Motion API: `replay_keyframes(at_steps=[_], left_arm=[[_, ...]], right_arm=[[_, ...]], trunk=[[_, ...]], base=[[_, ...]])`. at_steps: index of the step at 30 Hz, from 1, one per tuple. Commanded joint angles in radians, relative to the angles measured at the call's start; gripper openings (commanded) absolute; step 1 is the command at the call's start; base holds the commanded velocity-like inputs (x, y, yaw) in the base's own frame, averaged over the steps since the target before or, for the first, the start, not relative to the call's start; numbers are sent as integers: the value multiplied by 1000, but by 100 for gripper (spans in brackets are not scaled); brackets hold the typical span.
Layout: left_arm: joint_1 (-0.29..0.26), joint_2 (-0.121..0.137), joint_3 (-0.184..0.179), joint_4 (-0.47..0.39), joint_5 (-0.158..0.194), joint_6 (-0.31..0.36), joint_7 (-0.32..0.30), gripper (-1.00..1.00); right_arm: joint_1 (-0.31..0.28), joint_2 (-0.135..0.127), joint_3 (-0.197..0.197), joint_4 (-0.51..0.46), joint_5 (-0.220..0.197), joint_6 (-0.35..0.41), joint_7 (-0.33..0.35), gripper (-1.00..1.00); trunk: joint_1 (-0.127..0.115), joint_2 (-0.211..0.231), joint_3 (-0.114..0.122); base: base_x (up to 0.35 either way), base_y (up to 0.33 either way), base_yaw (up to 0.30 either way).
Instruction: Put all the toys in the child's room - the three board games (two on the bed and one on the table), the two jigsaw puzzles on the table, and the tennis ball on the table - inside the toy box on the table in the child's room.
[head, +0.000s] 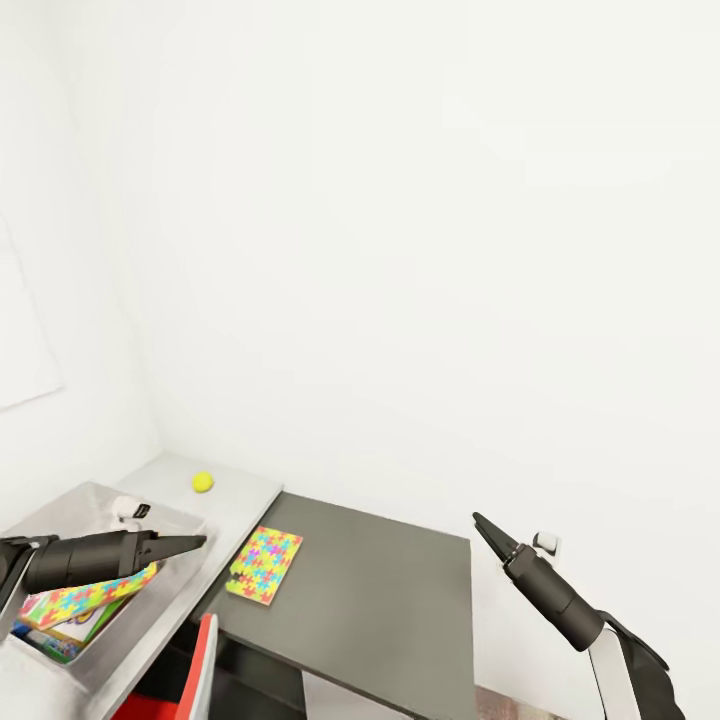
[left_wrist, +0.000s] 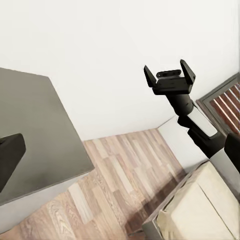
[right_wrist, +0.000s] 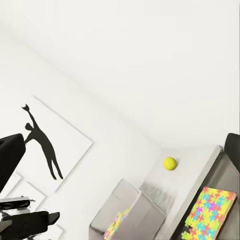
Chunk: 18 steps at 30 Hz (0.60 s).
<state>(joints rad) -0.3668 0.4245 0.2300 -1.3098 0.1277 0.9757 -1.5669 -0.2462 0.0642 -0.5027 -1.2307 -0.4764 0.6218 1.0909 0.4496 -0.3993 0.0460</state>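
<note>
My left gripper (head: 195, 544) hangs open over the pale grey toy box (head: 170, 515), with nothing between its fingers. Just under it, one jigsaw puzzle (head: 85, 598) leans tilted inside the box on top of a printed board game (head: 62, 638). The other jigsaw puzzle (head: 265, 565) lies flat on the dark section of the table (head: 380, 580), near its left edge. The yellow tennis ball (head: 203, 482) rests on the pale table top behind the box. My right gripper (left_wrist: 170, 75) is open and empty, held in the air off the table's right end.
My small white left wrist camera shows over the toy box's far corner. A red chair back (head: 203, 655) stands at the table's front. Wood-plank floor (left_wrist: 115, 185) and a corner of the bed (left_wrist: 200, 210) lie below the right arm. White walls close off the back.
</note>
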Motion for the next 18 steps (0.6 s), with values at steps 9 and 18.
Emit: replay_keyframes(at_steps=[9, 18], left_arm=[[0, 0, 0, 0, 0, 11, -4, 100], [0, 0, 0, 0, 0, 11, -4, 100]], right_arm=[[-1, 1, -2, 5, -2, 7, 1, 100], [-1, 2, -2, 6, -2, 6, 1, 100]], trunk=[[0, -1, 0], [0, -1, 0]], base=[[4, -83, -277], [96, -122, -267]])
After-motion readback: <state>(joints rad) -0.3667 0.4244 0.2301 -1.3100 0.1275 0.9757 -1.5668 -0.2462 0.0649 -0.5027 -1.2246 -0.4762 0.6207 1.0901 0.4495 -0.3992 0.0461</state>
